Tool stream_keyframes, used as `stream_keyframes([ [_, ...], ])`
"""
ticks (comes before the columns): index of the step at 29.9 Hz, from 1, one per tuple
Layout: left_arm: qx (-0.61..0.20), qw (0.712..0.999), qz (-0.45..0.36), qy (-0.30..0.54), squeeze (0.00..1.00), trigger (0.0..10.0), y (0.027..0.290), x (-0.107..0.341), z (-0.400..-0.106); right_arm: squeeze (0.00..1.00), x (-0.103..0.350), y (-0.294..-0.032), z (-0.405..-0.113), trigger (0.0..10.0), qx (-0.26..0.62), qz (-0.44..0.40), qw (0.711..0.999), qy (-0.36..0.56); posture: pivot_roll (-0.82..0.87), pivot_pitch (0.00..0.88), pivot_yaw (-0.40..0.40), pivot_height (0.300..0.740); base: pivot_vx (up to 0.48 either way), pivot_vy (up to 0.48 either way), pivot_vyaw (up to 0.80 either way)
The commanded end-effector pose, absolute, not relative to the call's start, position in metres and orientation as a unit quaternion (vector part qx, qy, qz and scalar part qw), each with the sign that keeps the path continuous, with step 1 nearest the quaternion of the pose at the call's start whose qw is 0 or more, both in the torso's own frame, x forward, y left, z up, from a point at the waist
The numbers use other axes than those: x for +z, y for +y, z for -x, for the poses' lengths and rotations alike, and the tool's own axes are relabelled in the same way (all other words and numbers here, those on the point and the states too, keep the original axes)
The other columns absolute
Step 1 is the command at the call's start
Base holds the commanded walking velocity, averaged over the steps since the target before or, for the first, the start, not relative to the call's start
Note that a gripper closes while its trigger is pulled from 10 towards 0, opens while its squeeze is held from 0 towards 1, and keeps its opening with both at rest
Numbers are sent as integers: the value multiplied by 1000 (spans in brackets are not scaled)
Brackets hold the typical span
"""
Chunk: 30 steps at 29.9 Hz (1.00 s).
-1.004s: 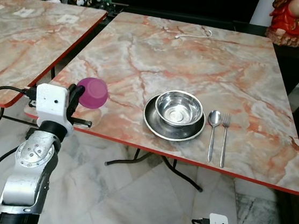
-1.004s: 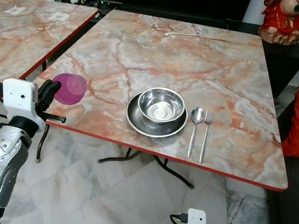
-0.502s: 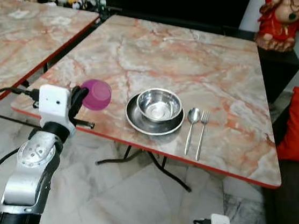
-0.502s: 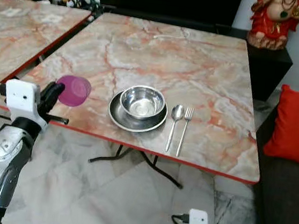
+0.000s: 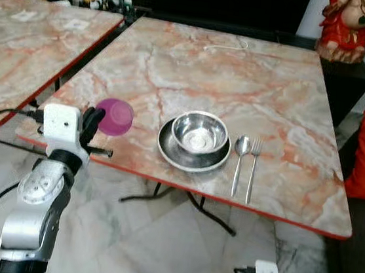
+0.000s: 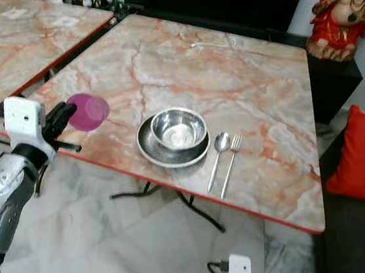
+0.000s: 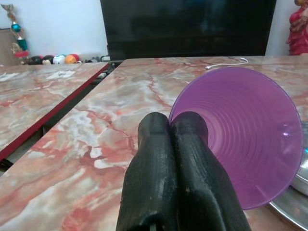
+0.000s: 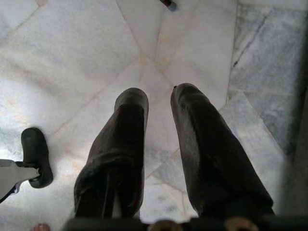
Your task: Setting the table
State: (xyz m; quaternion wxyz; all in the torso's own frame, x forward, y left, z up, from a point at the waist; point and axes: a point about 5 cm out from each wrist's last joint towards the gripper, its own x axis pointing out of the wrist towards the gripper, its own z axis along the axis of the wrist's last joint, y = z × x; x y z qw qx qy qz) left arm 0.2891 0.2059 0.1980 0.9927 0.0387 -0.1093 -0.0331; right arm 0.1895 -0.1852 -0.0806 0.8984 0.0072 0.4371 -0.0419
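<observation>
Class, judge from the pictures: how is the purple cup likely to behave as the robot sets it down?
The purple cup looks thin plastic, so probably light. The left gripper pinches only its rim, so it may swing or slip. Held tilted, with round walls, it could tip and roll.

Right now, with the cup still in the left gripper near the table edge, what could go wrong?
1. The left gripper pinches only the rim of the purple cup, which is tipped on its side; it may slip or land on its side.
2. The cup hangs near the table's red edge; released here, it might roll off.
3. The steel bowl and plate sit close beside it; swinging right could knock them.
</observation>
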Motion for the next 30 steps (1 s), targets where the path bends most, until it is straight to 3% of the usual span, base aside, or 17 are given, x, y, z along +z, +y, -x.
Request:
stream_keyframes([
  [1, -38, 992, -40, -115, 0, 10000, 205, 204, -288, 0, -81, -185, -189, 10000, -43, -9, 896, 442, 41, 100, 10, 740, 270, 0, 0],
  [14, -54, 991, -40, -115, 0, 10000, 200, 207, -288, 0, -81, -184, -189, 10000, -42, -10, 896, 442, 43, 104, 11, 740, 275, 0, 0],
  [21, -79, 989, -18, -120, 0, 10000, 195, 216, -292, 0, -81, -184, -189, 10000, -41, -11, 896, 443, 46, 103, 10, 740, 0, 0, 0],
  [25, -105, 987, 7, -118, 0, 10000, 191, 223, -300, 0, -81, -184, -189, 10000, -41, -11, 896, 442, 48, 102, 11, 740, 0, 0, 0],
  [30, -77, 994, 5, -84, 0, 10000, 201, 231, -323, 0, -81, -183, -189, 10000, -42, -13, 896, 442, 48, 105, 16, 740, 0, 0, 0],
])
